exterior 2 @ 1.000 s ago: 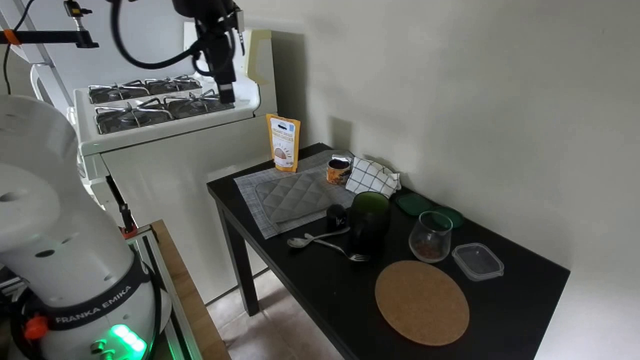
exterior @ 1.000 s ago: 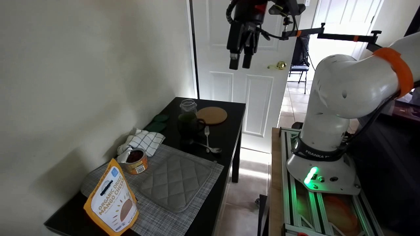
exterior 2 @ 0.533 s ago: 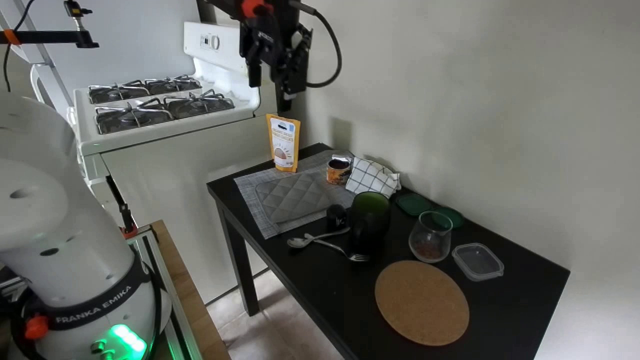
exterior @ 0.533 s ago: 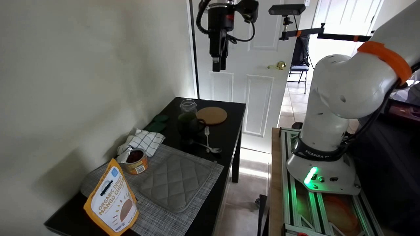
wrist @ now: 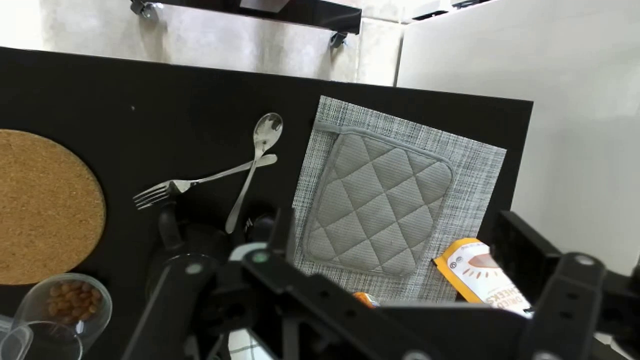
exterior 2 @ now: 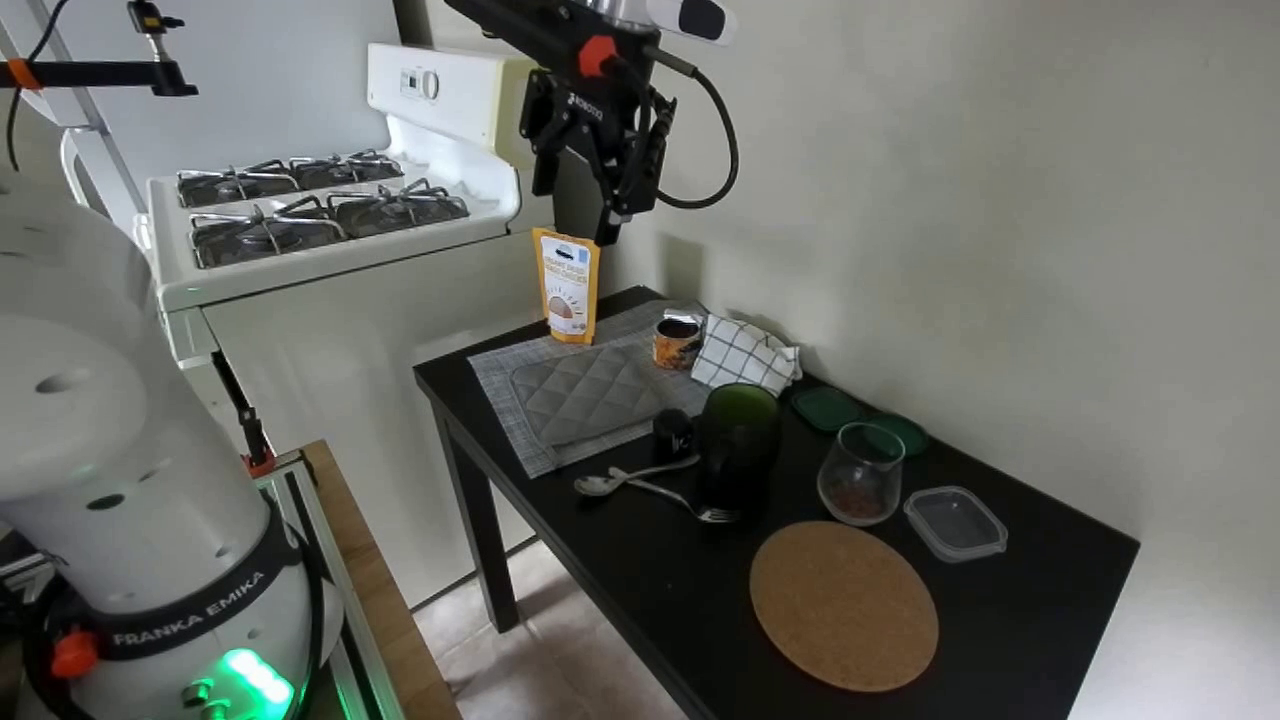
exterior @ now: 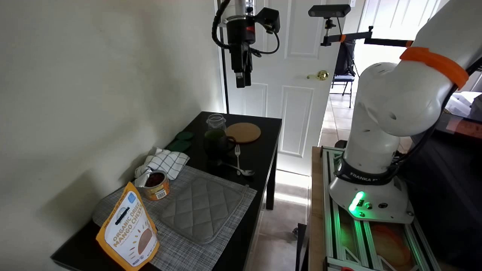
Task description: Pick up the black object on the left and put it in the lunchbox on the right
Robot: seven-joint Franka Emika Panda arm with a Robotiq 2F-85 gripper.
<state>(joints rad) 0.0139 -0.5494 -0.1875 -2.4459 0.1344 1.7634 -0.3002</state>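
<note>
A small black cylindrical object (exterior 2: 672, 434) stands on the black table beside a dark mug (exterior 2: 738, 450). It also shows, partly hidden behind a finger, in the wrist view (wrist: 260, 226). A clear plastic box (exterior 2: 957, 523) without a lid, the likely lunchbox, sits on the table beyond a glass; its edge shows in the wrist view (wrist: 14, 339). My gripper (exterior 2: 577, 207) is open and empty, high above the table. In the wrist view its fingers stand wide apart over the grey placemat; it also shows in an exterior view (exterior: 244, 80).
An orange pouch (exterior: 130, 233), an opened can (exterior: 156, 185) and a checked cloth (exterior: 168, 162) lie near the wall. A grey pot holder (wrist: 380, 202), spoon (wrist: 267, 132), fork (wrist: 172, 187), glass (exterior 2: 862, 478), cork mat (exterior 2: 845, 605) and two green lids (exterior 2: 828, 409) are on the table.
The arm has swung over the table toward the wall, and the gripper has turned and come slightly lower. The objects on the table have not moved.
</note>
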